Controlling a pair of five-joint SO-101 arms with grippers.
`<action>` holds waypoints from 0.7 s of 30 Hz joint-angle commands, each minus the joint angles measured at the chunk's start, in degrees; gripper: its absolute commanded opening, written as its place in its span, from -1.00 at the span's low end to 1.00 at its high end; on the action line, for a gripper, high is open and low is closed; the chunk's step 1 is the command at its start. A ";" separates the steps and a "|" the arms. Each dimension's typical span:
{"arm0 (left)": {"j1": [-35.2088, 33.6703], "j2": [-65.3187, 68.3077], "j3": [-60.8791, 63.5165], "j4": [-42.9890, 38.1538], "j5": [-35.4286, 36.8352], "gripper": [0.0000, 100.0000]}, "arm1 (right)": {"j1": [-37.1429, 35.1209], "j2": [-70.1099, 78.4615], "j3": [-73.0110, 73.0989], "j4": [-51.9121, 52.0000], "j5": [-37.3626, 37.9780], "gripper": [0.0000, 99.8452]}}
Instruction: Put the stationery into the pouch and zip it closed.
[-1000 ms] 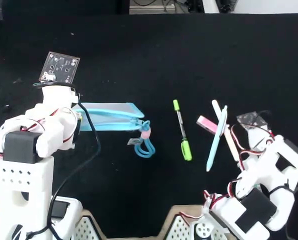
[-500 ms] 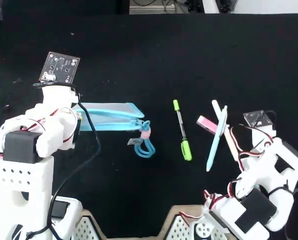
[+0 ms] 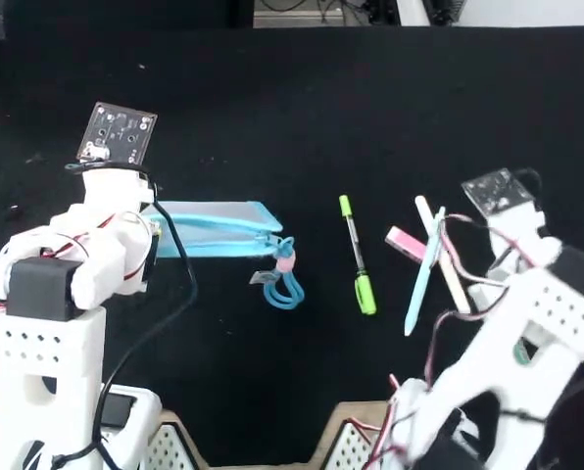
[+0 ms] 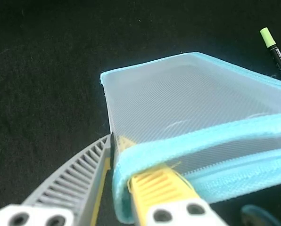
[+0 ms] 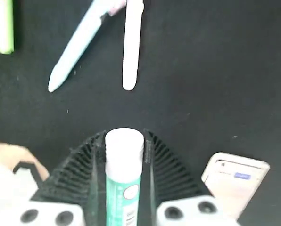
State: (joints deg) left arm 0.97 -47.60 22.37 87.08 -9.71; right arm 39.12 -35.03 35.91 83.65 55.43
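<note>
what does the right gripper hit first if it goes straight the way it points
Probably the white pen: its near end lies nearly dead ahead of the right gripper and the white and teal tube it holds. The light blue pen sits to one side. Depth is unclear.

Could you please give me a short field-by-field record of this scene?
Left gripper: shut on one end of the blue pouch
Right gripper: shut on a white tube
Loose on black table: green highlighter, light-blue pen, white pen, pink eraser
Layout: light-blue pen crosses white pen; eraser touches them on the highlighter's side
Pouch contents: no stationery seen through its mesh
</note>
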 commanded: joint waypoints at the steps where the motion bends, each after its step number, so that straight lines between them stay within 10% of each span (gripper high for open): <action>1: 1.19 0.44 1.54 0.18 -0.44 -0.94 | -5.63 -10.07 -0.92 0.44 -5.63 -0.98; 21: 1.27 0.44 1.54 0.18 -0.35 -0.94 | -71.74 -36.97 -10.07 -8.44 -49.76 -0.98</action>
State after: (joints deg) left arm 1.05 -47.60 22.81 87.08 -9.71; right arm -23.12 -68.70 26.51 81.71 10.51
